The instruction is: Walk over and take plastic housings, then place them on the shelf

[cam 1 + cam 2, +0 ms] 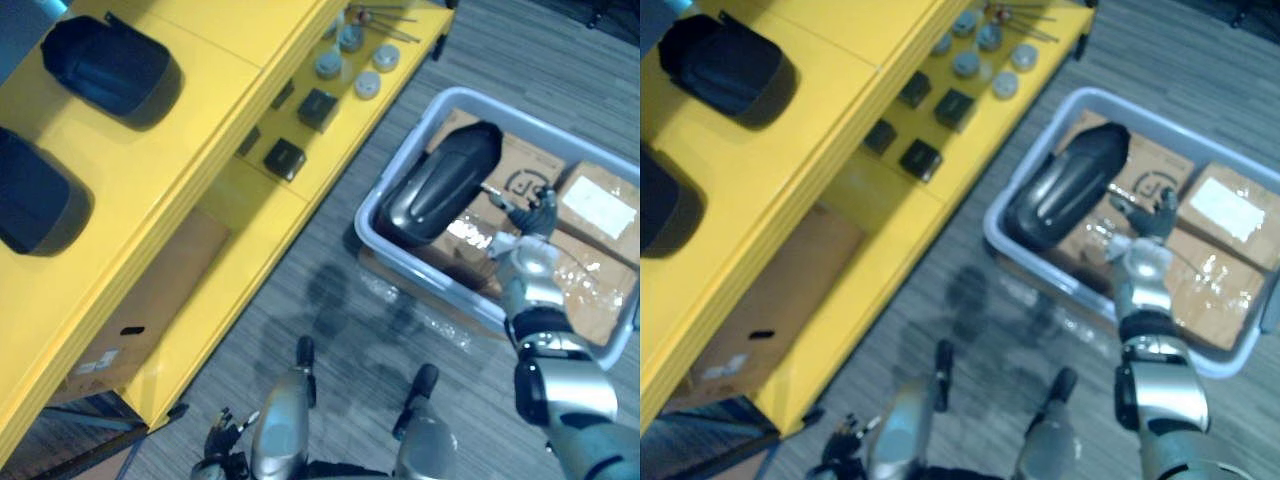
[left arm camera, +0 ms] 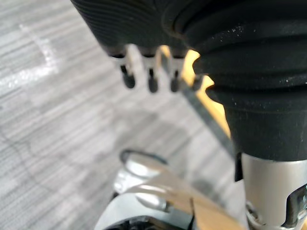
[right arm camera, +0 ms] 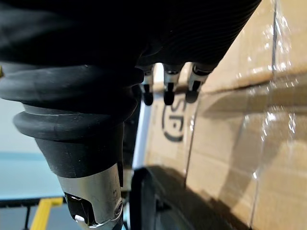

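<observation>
Right robot hand (image 1: pixel 527 262) is hovering over the grey bin (image 1: pixel 570 130) with fingers spread loose, grasping nothing yet. The black plastic housing (image 1: pixel 445 180) lies tilted on the wrapped cardboard boxes (image 1: pixel 600 205), its low end against the bin's wall and just beside the fingertips. Left robot hand (image 2: pixel 151 79) hangs relaxed over the floor.

My worry is that the shell looks smooth and rounded, so a one-handed pinch could slip and drop it back in the bin. The film on the boxes might snag too.

Two more housings (image 1: pixel 110 65) (image 1: pixel 35 200) already sit on top of the yellow shelf (image 1: pixel 200 130), so there's less room up there. Small black blocks (image 1: pixel 318 108) and round grey parts (image 1: pixel 368 85) fill the level below.
</observation>
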Available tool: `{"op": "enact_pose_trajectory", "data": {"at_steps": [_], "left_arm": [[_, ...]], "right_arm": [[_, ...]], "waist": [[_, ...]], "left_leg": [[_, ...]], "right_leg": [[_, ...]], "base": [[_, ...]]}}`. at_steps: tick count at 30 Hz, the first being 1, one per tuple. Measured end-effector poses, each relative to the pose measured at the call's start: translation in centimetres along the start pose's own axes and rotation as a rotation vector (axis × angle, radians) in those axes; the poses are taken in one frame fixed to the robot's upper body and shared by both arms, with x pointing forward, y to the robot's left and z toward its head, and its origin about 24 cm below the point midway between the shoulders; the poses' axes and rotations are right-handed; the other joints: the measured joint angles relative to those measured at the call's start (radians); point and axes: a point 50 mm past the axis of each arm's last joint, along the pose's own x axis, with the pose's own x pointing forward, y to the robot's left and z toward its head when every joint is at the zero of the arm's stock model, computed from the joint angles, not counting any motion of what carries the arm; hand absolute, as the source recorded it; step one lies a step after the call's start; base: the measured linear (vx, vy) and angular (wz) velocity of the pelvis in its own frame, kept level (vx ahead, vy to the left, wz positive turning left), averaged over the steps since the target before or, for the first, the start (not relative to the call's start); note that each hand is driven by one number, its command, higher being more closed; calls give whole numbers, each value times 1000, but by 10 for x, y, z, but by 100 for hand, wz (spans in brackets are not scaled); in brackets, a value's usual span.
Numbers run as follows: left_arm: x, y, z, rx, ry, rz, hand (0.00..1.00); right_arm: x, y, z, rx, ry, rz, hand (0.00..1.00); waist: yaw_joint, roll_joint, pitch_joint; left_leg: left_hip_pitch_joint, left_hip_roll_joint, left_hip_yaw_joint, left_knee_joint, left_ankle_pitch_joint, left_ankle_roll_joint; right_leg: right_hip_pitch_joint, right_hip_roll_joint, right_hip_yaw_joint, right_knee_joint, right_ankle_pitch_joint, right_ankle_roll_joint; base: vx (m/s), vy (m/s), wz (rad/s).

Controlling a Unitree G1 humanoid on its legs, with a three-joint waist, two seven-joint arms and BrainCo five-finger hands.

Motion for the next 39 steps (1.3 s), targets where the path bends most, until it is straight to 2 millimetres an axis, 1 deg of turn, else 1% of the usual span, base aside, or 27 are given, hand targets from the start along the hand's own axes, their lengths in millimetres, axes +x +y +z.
{"op": "enact_pose_trajectory", "data": {"at_steps": [4, 7, 12, 13, 14, 15, 16, 18, 20, 24, 26, 28, 30, 35, 37, 39], "left_arm": [[0, -3, 0, -1, 1, -18, 0], [0, -4, 0, 15, 3, -29, 0], [0, -6, 0, 27, 5, -41, 0], [1, -8, 2, 34, 0, -51, 0], [2, -11, 3, 41, -3, -61, 0], [4, -15, 6, 48, -9, -76, 0], [4, -17, 6, 41, -8, -83, 0], [4, -17, 6, 42, -12, -87, 0], [4, -18, 7, 43, -21, -90, 0], [4, -18, 5, 48, -19, -87, 0], [4, -18, 5, 48, -20, -89, 0], [4, -18, 5, 49, -20, -90, 0], [4, -18, 5, 49, -19, -90, 0], [3, -22, 4, 67, -16, -108, 0], [3, -23, 4, 69, -18, -112, 0], [3, -25, 8, 68, -37, -122, 0]], "right_arm": [[7, 2, 15, -44, 1, -1, 0], [10, 2, 15, -87, 44, -10, 0], [13, 5, 15, -158, 147, -43, 0], [15, 0, 18, -173, 167, -77, 100], [16, -4, 22, -179, 168, -98, 100], [19, -10, 32, -187, 170, -140, 100], [21, -10, 39, -191, 181, -164, 100], [21, -12, 40, -209, 222, -203, 100], [23, -23, 44, -228, 255, -240, 100], [20, -26, 33, -262, 360, -256, 100], [16, -24, 24, -285, 429, -262, 100], [15, -25, 22, -301, 473, -268, 100], [15, -26, 24, -321, 474, -272, 100], [17, -27, 30, -379, 451, -278, 100], [18, -28, 33, -385, 429, -285, 100], [21, -33, 38, -396, 363, -313, 100]], "waist": [[13, 13, 6], [21, 16, 6], [34, 19, 5], [43, 28, 8], [45, 35, 12], [51, 51, 20], [58, 57, 23], [65, 57, 23], [72, 57, 23], [73, 59, 22], [74, 61, 22], [74, 63, 21], [74, 64, 20], [75, 78, 12], [74, 82, 10], [74, 83, 9]], "left_leg": [[-7, -10, -7, 0, 5, 4], [-9, -19, -18, -2, 8, 7], [-22, -29, -25, 3, 8, 8], [-34, -30, -29, 6, 9, 10], [-42, -31, -34, 14, 9, 10], [-47, -33, -42, 19, 9, 11], [-49, -33, -44, 19, 10, 12], [-52, -32, -44, 19, 10, 12], [-61, -32, -46, 22, 11, 13], [-60, -32, -46, 18, 13, 13], [-60, -32, -47, 14, 16, 13], [-60, -33, -47, 11, 17, 13], [-59, -34, -47, 2, 22, 13], [-58, -39, -50, -6, 29, 14], [-58, -40, -50, -6, 31, 15], [-57, -42, -51, -9, 34, 16]], "right_leg": [[0, -9, -10, 5, 0, 0], [1, -18, -28, 13, -5, 4], [-11, -30, -42, 31, -14, 1], [-21, -31, -47, 36, -14, 0], [-22, -31, -52, 38, -14, 0], [-23, -32, -59, 44, -15, -1], [-26, -32, -59, 47, -17, -3], [-31, -32, -59, 52, -19, -4], [-39, -34, -60, 60, -22, -3], [-41, -35, -62, 65, -26, -2], [-44, -36, -63, 66, -27, -2], [-45, -36, -65, 67, -28, -2], [-46, -38, -68, 67, -29, -3], [-45, -43, -77, 68, -29, -3], [-44, -45, -79, 68, -29, -3], [-43, -47, -81, 68, -29, -3]], "base": [[6, 18, 7], [-3, 21, 13], [-6, 19, 7], [-13, 16, 11], [-22, 20, 16], [-33, 22, 14], [-40, 26, 9], [-16, 10, 0], [0, 0, 0], [0, 0, 0], [0, 0, 0], [0, 0, 0], [-3, 4, 3], [-4, 3, 2], [0, 0, 0], [-13, 9, 2]]}}
